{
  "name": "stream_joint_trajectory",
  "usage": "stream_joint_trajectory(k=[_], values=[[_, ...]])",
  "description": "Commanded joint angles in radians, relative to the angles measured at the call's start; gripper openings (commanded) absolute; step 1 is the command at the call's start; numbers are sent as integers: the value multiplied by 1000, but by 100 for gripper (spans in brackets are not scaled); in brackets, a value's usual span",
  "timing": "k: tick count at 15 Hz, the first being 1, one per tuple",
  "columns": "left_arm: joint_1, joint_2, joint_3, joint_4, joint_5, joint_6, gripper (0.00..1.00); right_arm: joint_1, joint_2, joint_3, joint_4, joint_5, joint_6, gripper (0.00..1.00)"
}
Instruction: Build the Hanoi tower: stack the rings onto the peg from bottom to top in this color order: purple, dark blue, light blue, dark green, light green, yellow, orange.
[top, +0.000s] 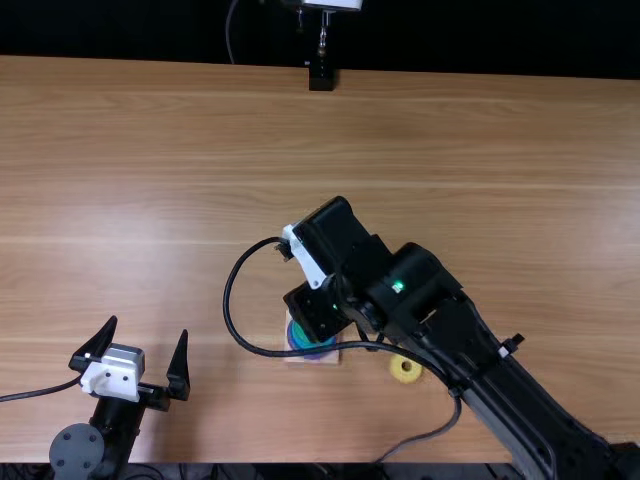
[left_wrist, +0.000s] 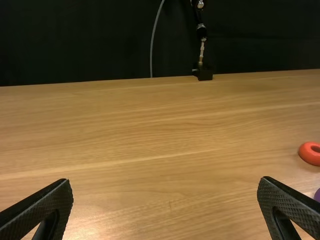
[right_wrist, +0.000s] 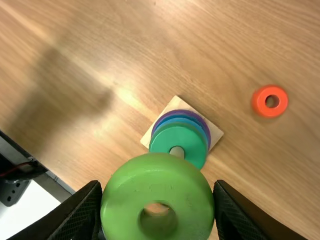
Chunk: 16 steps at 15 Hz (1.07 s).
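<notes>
Carefully, with my right gripper (right_wrist: 157, 186) pinching the glossy light-green ring (right_wrist: 157, 181), I should centre it over the pale wooden peg (right_wrist: 177, 151) before lowering.

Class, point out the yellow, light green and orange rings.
Yellow ring (top: 405, 378): top view, face beside its hole.
Light green ring (right_wrist: 157, 186): right wrist view, face beside its hole.
Orange ring (right_wrist: 258, 102): right wrist view, face beside its hole.
</notes>
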Motion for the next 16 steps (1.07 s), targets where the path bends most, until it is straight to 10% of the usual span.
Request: stream_joint_trajectory(k=[1,7,9,10,16], values=[[0,-12,-50,-15,20,6,100,-3,15,4,-1,-1,-3,0],[0,-12,-50,-15,20,6,100,-3,17,7,1,5,1,5],[0,-12,-50,-15,20,6,100,-1,17,7,-1,7,3,86],[0,-12,-50,-15,20,6,100,-1,17,7,-1,7,3,100],[0,-12,-50,-15,20,6,100,-3,15,21,32,3,8,100]])
